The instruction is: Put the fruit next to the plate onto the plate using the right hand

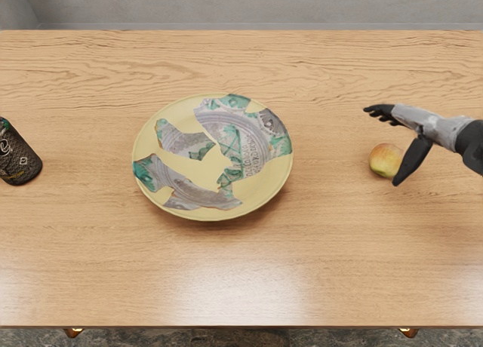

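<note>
Hiding part of the fruit [383, 160], right hand [421, 126] spreads.

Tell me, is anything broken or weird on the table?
The plate only looks cracked: its grey-green patches are a pattern, and the rim is whole. The dark can at the left edge stands upright.

Light-grained wooden table [241, 287] spanning the view, with a soft sheen on its near surface, backed by a plain grey wall [249, 4] and standing over a dark mottled floor [241, 337].
</note>
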Robot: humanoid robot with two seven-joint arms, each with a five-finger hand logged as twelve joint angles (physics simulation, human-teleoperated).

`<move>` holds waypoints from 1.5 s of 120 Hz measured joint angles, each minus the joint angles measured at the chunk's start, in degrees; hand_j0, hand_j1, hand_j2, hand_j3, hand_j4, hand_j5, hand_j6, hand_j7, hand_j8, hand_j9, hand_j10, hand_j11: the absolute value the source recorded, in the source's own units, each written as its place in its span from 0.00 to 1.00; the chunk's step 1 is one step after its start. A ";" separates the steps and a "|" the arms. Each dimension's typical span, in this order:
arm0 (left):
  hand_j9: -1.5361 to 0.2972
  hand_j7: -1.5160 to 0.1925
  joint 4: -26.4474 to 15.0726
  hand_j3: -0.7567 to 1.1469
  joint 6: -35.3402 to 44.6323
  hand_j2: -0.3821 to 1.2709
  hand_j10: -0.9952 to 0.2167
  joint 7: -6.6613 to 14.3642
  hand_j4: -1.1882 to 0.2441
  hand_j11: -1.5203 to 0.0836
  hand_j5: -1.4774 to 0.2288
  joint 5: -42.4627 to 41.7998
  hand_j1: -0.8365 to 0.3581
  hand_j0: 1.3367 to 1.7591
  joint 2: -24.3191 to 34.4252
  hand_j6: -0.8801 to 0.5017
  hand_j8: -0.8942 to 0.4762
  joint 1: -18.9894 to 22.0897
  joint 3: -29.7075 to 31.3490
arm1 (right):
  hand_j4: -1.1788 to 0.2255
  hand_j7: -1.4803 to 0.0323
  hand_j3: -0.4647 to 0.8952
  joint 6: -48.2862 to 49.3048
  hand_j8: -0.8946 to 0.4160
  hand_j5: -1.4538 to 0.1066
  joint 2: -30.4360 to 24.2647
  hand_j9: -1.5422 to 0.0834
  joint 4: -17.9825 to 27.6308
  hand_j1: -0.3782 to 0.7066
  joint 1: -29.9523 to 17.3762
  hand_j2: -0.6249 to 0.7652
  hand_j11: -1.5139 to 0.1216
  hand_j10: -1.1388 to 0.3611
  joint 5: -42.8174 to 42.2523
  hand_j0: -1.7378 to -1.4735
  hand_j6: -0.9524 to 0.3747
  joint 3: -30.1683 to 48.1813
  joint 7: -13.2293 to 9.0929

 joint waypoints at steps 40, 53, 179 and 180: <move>0.66 0.70 0.00 0.40 0.01 0.26 0.62 0.00 0.66 0.75 0.68 0.01 0.75 0.76 0.00 0.46 0.47 0.00 -0.01 | 0.67 0.78 0.34 -7.95 0.50 0.74 1.76 0.76 -0.28 0.28 -1.00 0.42 0.74 0.60 -4.14 0.30 0.54 -4.32 0.07; 0.66 0.70 0.00 0.40 0.01 0.26 0.62 0.00 0.66 0.75 0.68 0.02 0.75 0.76 0.00 0.46 0.47 0.00 -0.01 | 0.66 0.76 0.34 -10.05 0.49 0.72 2.49 0.75 -0.35 0.30 -1.28 0.42 0.73 0.59 -4.85 0.30 0.52 -5.67 0.09; 0.66 0.70 0.01 0.40 0.00 0.26 0.62 -0.02 0.66 0.75 0.68 0.02 0.75 0.76 0.00 0.46 0.47 0.01 -0.06 | 0.47 0.53 0.34 -12.43 0.50 0.48 5.89 0.49 -5.27 0.58 -3.16 0.51 0.46 0.56 -7.18 0.35 0.40 -7.06 0.61; 0.66 0.70 0.01 0.40 0.00 0.26 0.62 -0.02 0.66 0.75 0.68 0.02 0.75 0.76 0.00 0.46 0.47 0.01 -0.06 | 0.47 0.53 0.34 -12.46 0.50 0.48 5.97 0.49 -5.36 0.59 -3.17 0.54 0.46 0.56 -7.21 0.35 0.40 -7.09 0.62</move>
